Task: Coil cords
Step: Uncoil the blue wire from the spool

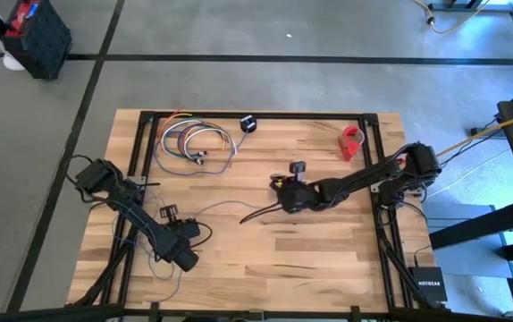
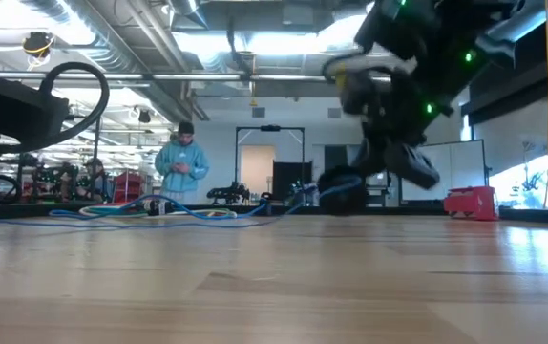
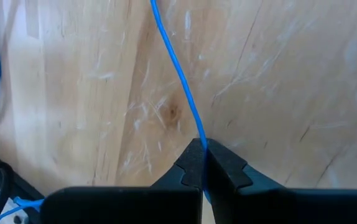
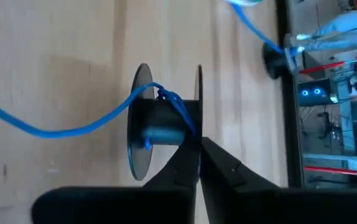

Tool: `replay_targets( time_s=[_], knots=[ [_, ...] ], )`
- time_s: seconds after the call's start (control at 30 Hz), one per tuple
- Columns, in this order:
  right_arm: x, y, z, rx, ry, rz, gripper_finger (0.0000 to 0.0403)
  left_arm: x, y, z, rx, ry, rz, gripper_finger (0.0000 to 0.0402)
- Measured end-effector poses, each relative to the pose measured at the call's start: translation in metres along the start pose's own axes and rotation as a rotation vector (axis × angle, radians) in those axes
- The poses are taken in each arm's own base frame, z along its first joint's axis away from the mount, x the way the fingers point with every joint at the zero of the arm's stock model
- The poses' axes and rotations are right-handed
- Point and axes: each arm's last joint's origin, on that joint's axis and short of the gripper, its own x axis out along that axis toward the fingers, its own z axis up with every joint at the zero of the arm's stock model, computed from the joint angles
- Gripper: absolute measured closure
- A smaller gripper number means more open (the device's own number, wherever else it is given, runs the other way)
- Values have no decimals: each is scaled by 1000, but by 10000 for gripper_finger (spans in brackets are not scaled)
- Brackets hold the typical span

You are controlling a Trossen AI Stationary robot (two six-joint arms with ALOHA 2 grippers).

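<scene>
Blue cord point(image 3: 177, 74) pinched in left gripper point(image 3: 202, 163) fingers near worktop point(image 1: 328, 241) front-left; right gripper point(image 4: 199, 155) fingers closed at spool point(image 4: 163, 129) mid-worktop. Risk: cord snags or slips off spool if pulled slack.

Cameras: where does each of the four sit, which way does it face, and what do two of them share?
High view: above the table, looking straight down; both arms show.
Low view: at tabletop height, looking level into the room; the right arm hangs in from above, a person stands behind.
Left wrist view: on the left arm, facing the wood; left claw shut on the blue cord.
Right wrist view: on the right arm, facing a black spool; right claw shut.
Shared: both wrist views show the cord.
</scene>
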Motion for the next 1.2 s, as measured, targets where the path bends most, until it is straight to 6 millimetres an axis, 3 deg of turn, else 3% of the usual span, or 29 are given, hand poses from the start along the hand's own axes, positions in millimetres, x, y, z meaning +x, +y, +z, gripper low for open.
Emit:
replay_targets(
  time_s=[0.3, 0.47, 0.63, 0.77, 0.93, 1.03, 1.2],
  knots=[
    [18, 20, -8, -109, 70, 17, 339, 0, 0, 0, 8, 3, -2, 400],
    [6, 25, -5, -121, 31, 53, 271, 0, 0, 0, 8, 10, -7, 400],
    [-21, 23, -1, -137, 24, 95, 217, 0, 0, -1, 9, 23, -14, 400],
    [-35, 15, 0, -45, 3, 176, 202, -1, 0, -1, 4, 19, -11, 400],
    [-38, 14, 0, 50, 6, 234, 204, 0, 1, 1, -47, 16, -7, 397],
    [-38, 14, 0, 61, 10, 249, 205, 0, 1, 1, -49, 21, -7, 371],
    [-38, 14, -1, 58, 18, 242, 205, -10, -2, 7, -62, 24, -23, 288]
  ],
)
